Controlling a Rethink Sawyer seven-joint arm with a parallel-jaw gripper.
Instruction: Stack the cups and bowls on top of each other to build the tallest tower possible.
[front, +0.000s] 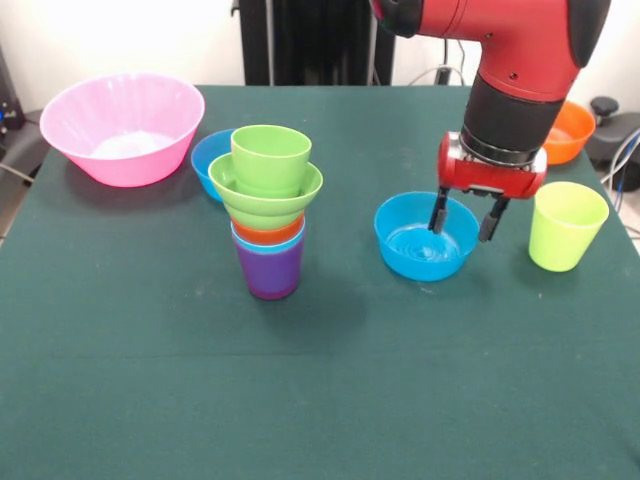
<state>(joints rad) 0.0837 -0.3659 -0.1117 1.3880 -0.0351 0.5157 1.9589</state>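
The tower (268, 215) stands left of centre: a purple cup (270, 272) at the base, then light blue and orange rims, a ridged green bowl (266, 196) and a green cup (271, 159) on top. A blue bowl (424, 238) sits right of centre. My gripper (463, 219) is open, its fingers straddling the bowl's far right rim. A yellow-green cup (567, 225) stands upright to the right of it. A second blue bowl (213, 157) sits behind the tower. An orange bowl (571, 131) is at the far right, partly behind my arm.
A large pink bowl (123, 125) sits at the far left corner of the green table (320, 400). The robot's black pedestal (305, 40) stands at the table's far edge.
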